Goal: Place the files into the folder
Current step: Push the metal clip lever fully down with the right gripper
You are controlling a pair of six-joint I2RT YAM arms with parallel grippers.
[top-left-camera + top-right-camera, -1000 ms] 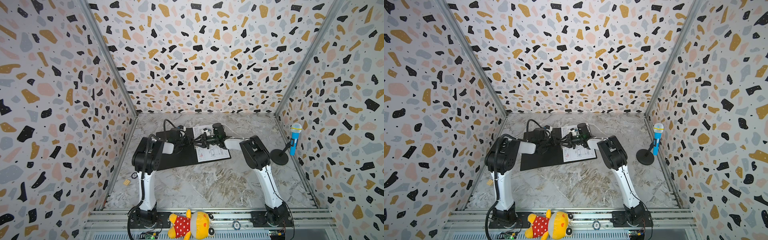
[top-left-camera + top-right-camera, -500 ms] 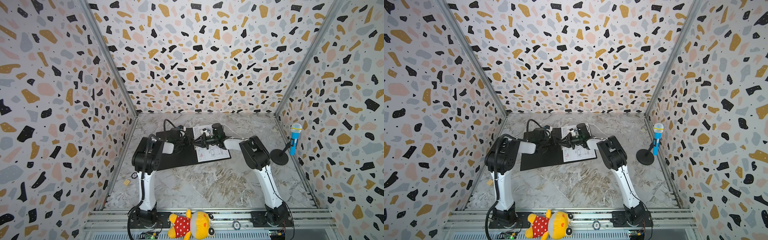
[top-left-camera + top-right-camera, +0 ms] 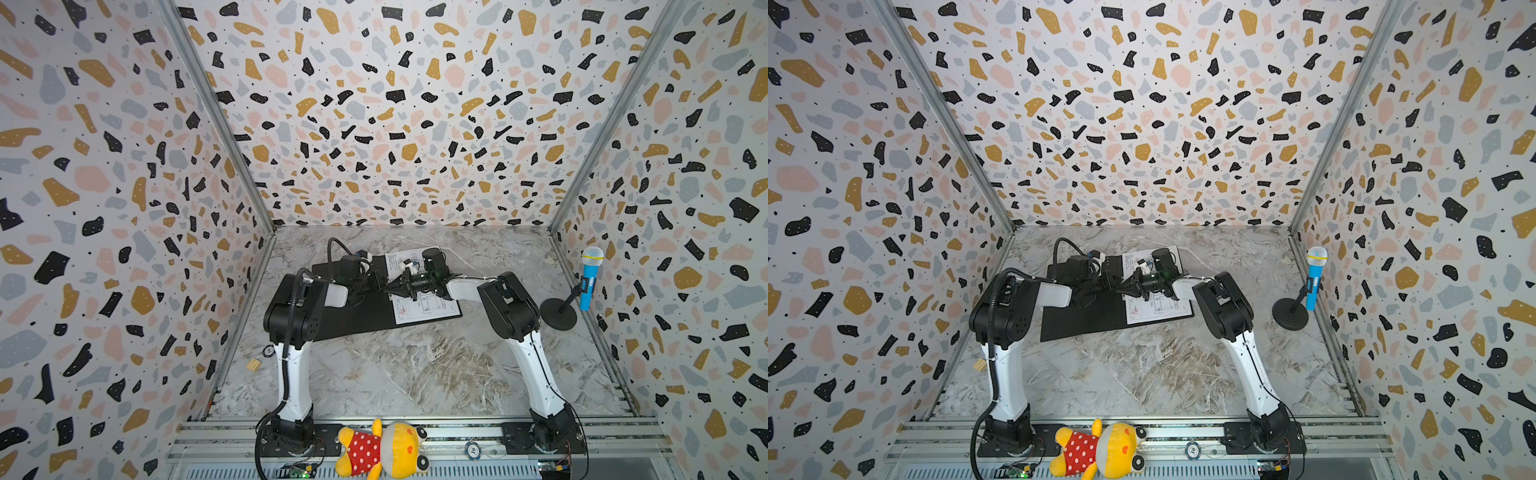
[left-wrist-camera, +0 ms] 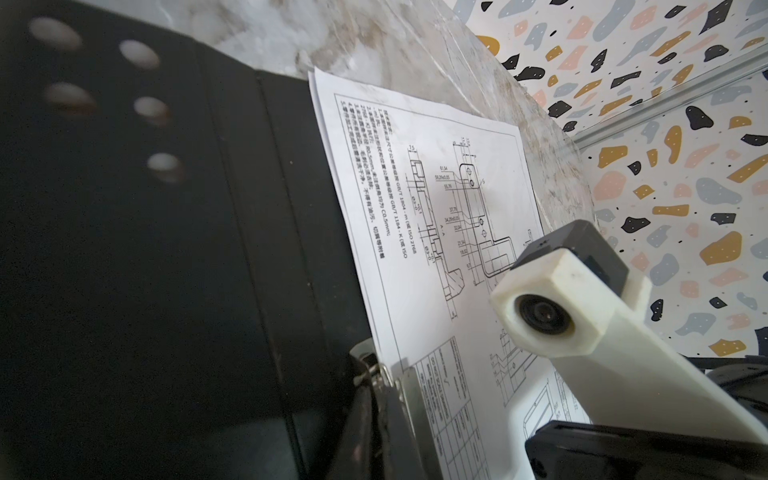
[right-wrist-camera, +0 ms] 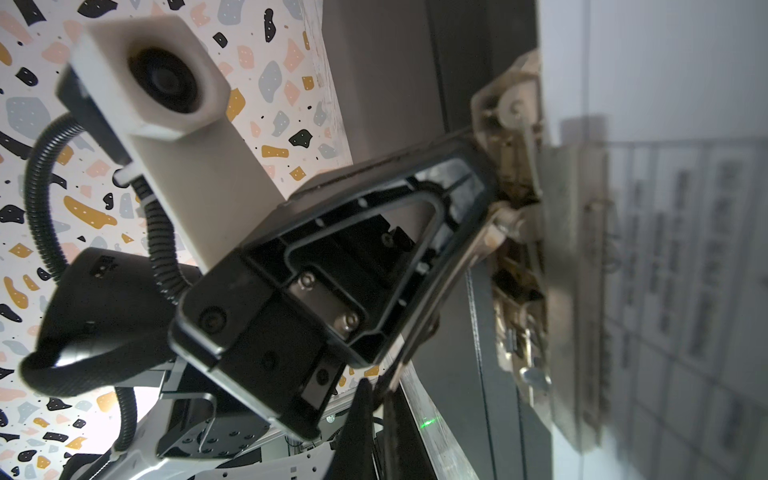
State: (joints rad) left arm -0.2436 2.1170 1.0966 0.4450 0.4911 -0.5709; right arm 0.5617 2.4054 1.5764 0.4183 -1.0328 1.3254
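Folder [image 3: 357, 320] open, black inside up; files [image 3: 428, 305] on its right half, under metal clip [image 5: 509, 120].
Left gripper [image 3: 381, 284] and right gripper [image 3: 394, 289] both closed at clip.

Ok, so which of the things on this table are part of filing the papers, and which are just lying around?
Part of the job: open folder, files on its right half, metal clip at its spine.

Just lying about: toy microphone on its stand, plush toy, small wooden block, round token on the front rail.
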